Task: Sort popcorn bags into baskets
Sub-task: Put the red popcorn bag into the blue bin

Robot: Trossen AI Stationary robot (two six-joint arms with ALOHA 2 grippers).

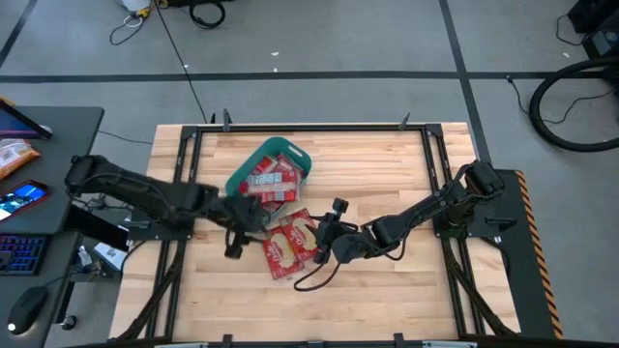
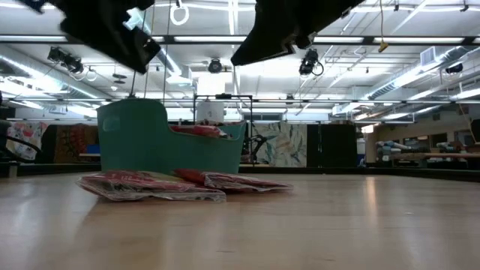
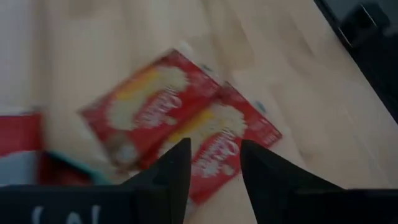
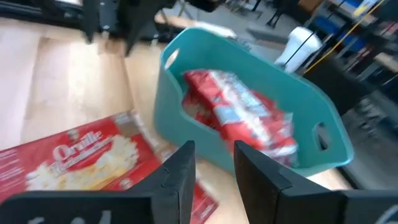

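Note:
The teal basket (image 1: 240,174) (image 4: 169,106) stands at the table's far middle with several red popcorn bags (image 1: 270,180) (image 4: 244,111) piled inside. Two more popcorn bags (image 1: 290,242) (image 3: 149,107) (image 2: 150,185) lie flat on the wood just near of it, one partly over the other. My left gripper (image 1: 250,227) (image 3: 214,167) hangs open above the bags' left side, beside the basket's near corner, nothing between its fingers. My right gripper (image 1: 324,242) (image 4: 214,165) is open too, held over the bags' right side and aimed at the basket.
A black cable (image 1: 319,275) loops on the table by my right gripper. A side desk (image 1: 58,126) at the left carries a phone, a keyboard, a mouse and an orange snack packet (image 1: 14,155). Bare wood lies at the table's near and right parts.

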